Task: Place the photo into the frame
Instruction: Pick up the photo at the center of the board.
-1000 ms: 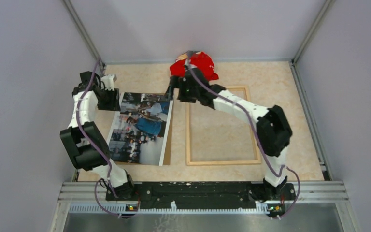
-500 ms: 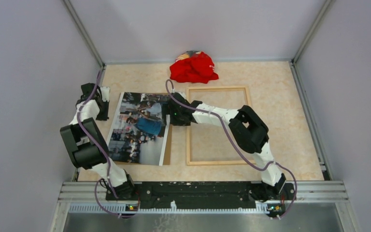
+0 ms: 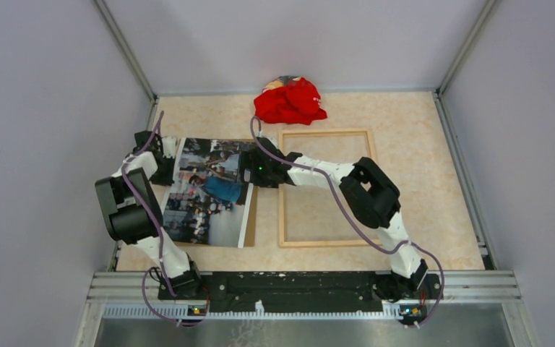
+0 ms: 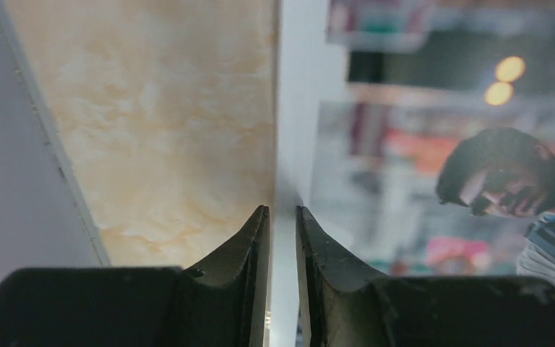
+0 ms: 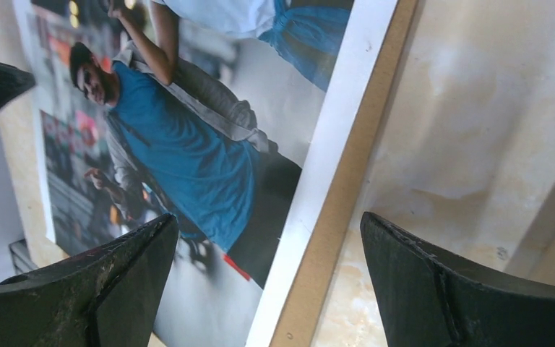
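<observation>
The photo (image 3: 209,191), a glossy print of people in blue and dark tones, lies left of centre on a brown backing board (image 3: 251,217). The light-wood frame (image 3: 282,210) lies flat to its right, with only table inside it. My left gripper (image 3: 165,156) is at the photo's left edge. In the left wrist view its jaws (image 4: 282,211) stand narrow, and the photo's (image 4: 419,144) white border fills the gap between them. My right gripper (image 3: 247,173) hangs open over the right edge. In its wrist view (image 5: 269,224) one finger is above the photo (image 5: 188,144) and the other is above bare table beside the board (image 5: 354,188).
A crumpled red cloth (image 3: 289,101) lies at the back, just beyond the frame's far rail. Purple walls close in the table on the left, back and right. The left wall (image 4: 14,181) stands close beside my left gripper.
My right arm swung from the back by the red cloth down to the photo's right edge. My left gripper shifted in to the photo's left edge and narrowed its jaws.
</observation>
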